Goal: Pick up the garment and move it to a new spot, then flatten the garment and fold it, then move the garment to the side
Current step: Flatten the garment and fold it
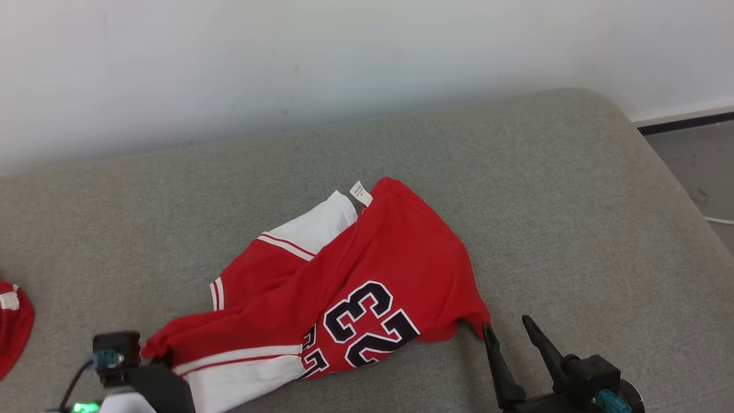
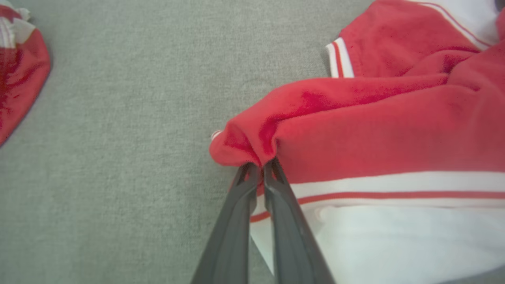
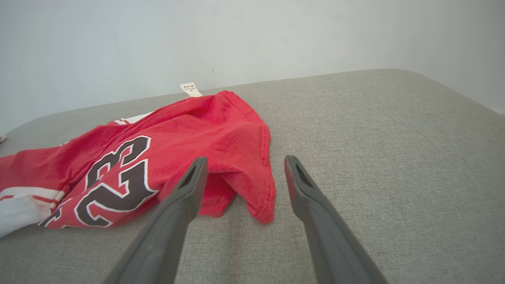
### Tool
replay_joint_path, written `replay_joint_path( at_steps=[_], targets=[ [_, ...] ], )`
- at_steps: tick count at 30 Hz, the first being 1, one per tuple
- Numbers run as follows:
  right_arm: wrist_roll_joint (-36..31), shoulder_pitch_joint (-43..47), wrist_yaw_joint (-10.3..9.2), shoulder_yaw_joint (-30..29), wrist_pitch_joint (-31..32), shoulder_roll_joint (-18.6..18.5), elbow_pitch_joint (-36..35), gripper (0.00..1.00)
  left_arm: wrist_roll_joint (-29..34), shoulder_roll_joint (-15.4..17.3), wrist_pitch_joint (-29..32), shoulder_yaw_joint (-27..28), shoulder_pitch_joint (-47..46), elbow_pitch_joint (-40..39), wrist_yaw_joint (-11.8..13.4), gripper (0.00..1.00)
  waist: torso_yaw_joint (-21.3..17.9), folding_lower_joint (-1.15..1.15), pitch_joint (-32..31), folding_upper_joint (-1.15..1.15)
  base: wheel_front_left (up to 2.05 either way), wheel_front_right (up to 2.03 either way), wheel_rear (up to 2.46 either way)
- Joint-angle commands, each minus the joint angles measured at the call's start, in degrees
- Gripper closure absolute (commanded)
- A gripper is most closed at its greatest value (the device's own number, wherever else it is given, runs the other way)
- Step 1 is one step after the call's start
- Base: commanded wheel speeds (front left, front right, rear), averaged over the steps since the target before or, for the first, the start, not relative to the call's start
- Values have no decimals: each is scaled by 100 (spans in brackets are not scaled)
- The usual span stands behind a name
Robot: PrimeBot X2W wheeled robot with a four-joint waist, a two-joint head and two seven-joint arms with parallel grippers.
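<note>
Checking in from the remote station. The red-and-white jersey [image 1: 367,269] is lying crumpled roughly in the middle of the grey upholstered cushion [image 1: 573,189], which sits right up against a white wall [image 1: 287,57]. It's nowhere near flat: the red body is bunched over itself, a white sleeve with red stripes pokes out at the far side, and more white panel with a red stripe spills toward me at the near left. The black number 23 [image 1: 370,321] faces up on the near side, and a little white label [image 1: 360,193] sticks up at the far edge.

The left gripper [image 2: 261,167] is clenched on the jersey. In the left wrist view its two dark fingers are squeezed almost together, with a puckered fold of red fabric pinched at the tips, right at the jersey's left corner just above the white stripe.

The right gripper [image 1: 506,322] is released, jaws spread wide. It's low over the cushion at the jersey's near right corner. In the right wrist view that red corner lies between the two fingers, and I can't tell whether they touch it.

There's also another red garment [image 1: 14,321] at the far left edge of the cushion, well apart from the jersey. A bit of grey floor [image 1: 699,166] shows off to the right.
</note>
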Motion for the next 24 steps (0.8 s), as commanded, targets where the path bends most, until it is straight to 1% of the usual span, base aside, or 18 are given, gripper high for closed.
replay_joint_path(
  at_steps=[1, 2, 7, 11, 16, 19, 24],
  targets=[
    [-26, -85, -15, 3, 4, -8, -48, 0, -4, -13, -100, 22, -280, 86, -49, 100, -87, 0, 179, 0, 0, 0, 0],
    [-26, -85, -15, 3, 4, -8, -48, 0, -4, -13, -100, 22, -280, 86, -49, 100, -87, 0, 179, 0, 0, 0, 0],
    [-46, -198, -15, 51, 21, -7, -96, 0, 156, 31, -415, 46, -873, 329, -127, 100, -248, 0, 441, 0, 0, 0, 0],
    [-54, -284, -15, 71, 9, -7, -117, 0, 271, 78, -750, 83, -1377, 543, -134, 100, -398, 0, 662, 0, 0, 0, 0],
    [-52, -384, -15, 85, -34, -7, -130, 0, 333, 141, -1028, 172, -1953, 872, -161, 100, -548, 0, 921, 0, 0, 0, 0],
    [-35, -412, -15, 82, -47, -6, -137, 0, 332, 176, -1157, 245, -2205, 1061, -111, 100, -582, 0, 1041, 0, 0, 0, 0],
    [-12, -450, -15, 52, -91, -6, -77, 0, 404, 242, -1381, 338, -2329, 1445, 164, 100, -513, 0, 1073, 0, 0, 0, 0]
  ],
)
